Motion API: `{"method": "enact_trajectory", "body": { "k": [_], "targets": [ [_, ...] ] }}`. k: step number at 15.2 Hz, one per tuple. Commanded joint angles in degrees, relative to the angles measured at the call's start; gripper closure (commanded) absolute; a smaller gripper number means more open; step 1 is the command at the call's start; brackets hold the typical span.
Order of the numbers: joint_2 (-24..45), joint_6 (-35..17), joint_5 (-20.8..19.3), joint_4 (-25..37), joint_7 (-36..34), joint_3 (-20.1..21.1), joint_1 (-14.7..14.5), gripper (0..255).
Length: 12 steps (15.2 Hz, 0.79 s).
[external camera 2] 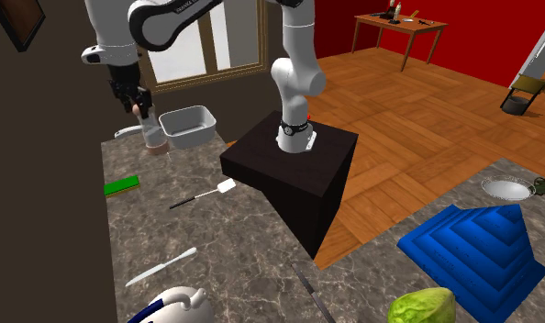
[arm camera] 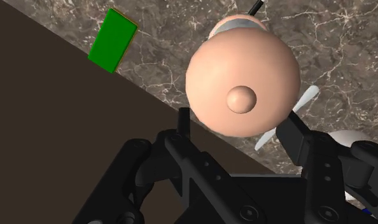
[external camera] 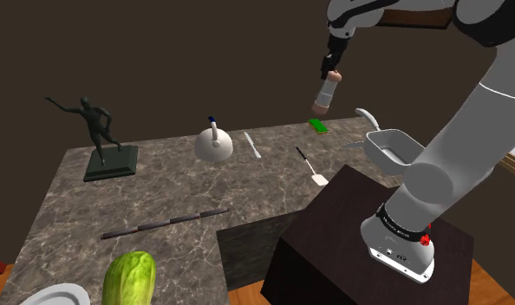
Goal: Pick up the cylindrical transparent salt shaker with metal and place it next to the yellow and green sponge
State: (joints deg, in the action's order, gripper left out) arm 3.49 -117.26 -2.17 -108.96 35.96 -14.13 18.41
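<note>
The salt shaker [external camera: 325, 92] is a pale cylinder with a rounded pinkish cap [arm camera: 243, 86]. It hangs in the air over the back of the marble counter [external camera: 178, 191], with my gripper [external camera: 332, 66] shut on its top. In the wrist view a black finger [arm camera: 183, 121] presses each side of the cap. The sponge [external camera: 318, 126], green on top with a thin yellow edge, lies flat on the counter just below and beside the shaker. In the second exterior view the shaker [external camera 2: 152, 128] hangs from the gripper [external camera 2: 139, 101], with the sponge [external camera 2: 121, 186] nearer the camera.
A white tub [external camera: 393, 146] and a ladle [external camera: 366, 115] lie to the shoulder view's right of the sponge. A spatula [external camera: 312, 166], a knife [external camera: 251, 145] and a white kettle [external camera: 215, 143] lie nearer the middle. A dark statue [external camera: 104, 139] stands far left. The dark wall runs right behind the sponge.
</note>
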Motion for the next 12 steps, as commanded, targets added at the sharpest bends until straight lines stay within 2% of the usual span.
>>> {"method": "enact_trajectory", "body": {
  "k": [1, 6, 8, 10, 11, 12],
  "targets": [
    [3.1, 0.2, 1.1, 3.3, 2.9, -1.1, 1.4, 255],
    [11.6, 2.9, 4.6, 14.4, 9.3, -2.8, 5.4, 255],
    [16.2, 4.9, 6.3, 20.7, 12.1, -3.2, 7.6, 255],
    [15.1, 3.8, 5.9, 18.6, 11.3, -3.1, 7.1, 255],
    [15.1, 3.8, 5.9, 18.6, 11.3, -3.1, 7.1, 0],
    [13.5, 0.5, 5.0, 14.4, 11.4, -3.2, 6.6, 0]
  ]
}}
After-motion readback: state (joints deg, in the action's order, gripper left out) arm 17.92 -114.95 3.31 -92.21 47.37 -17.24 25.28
